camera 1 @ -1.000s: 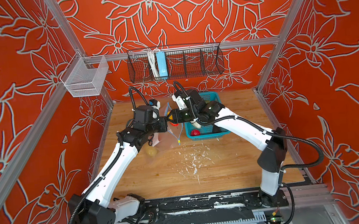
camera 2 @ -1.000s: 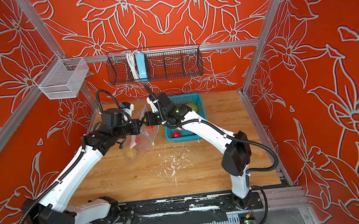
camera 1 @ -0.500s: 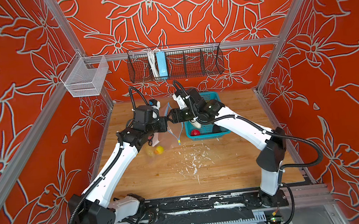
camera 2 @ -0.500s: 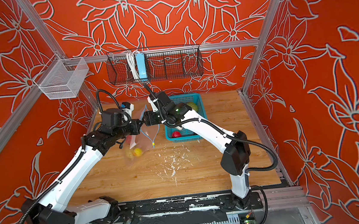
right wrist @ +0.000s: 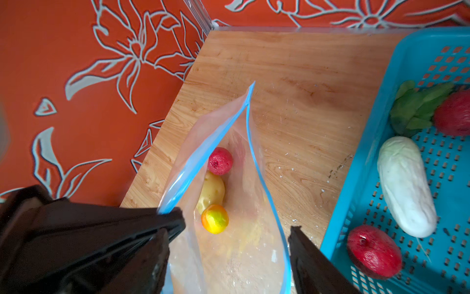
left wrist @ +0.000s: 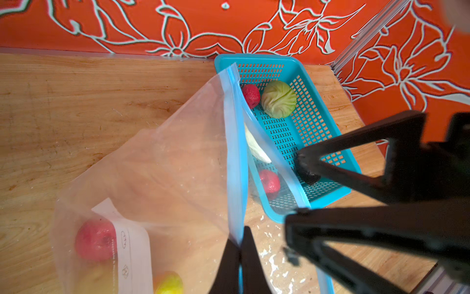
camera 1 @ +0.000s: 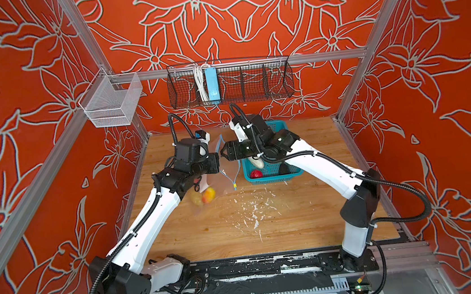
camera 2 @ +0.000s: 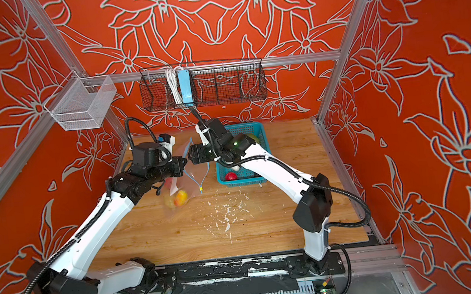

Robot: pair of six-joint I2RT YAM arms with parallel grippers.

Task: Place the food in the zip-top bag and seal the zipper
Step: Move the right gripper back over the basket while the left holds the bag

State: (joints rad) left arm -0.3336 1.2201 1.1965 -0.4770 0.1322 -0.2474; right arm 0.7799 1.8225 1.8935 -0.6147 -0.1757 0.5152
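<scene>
My left gripper [left wrist: 240,234] is shut on the blue zipper [left wrist: 232,152] edge of the clear zip-top bag [camera 1: 222,172], holding it up with its mouth agape. Inside the bag lie a red berry [right wrist: 220,161], a yellow potato [right wrist: 212,191] and an orange-red fruit [right wrist: 215,219]. My right gripper [right wrist: 229,231] hovers open over the bag's mouth, holding nothing. The teal basket [camera 1: 272,176] beside the bag holds a pale cucumber [right wrist: 404,185], two red berries [right wrist: 373,252], a green leaf [right wrist: 417,107], a cabbage [left wrist: 279,99] and a black piece [camera 1: 284,167].
A black wire basket [camera 1: 231,83] hangs on the back wall and a white mesh basket [camera 1: 112,103] on the left rail. White flecks [camera 1: 252,211] are scattered on the wooden table in front of the bag.
The orange-red fruit left my right gripper and dropped to the bottom of the bag. The right gripper's jaws spread wider. My left gripper kept its hold on the bag edge.
</scene>
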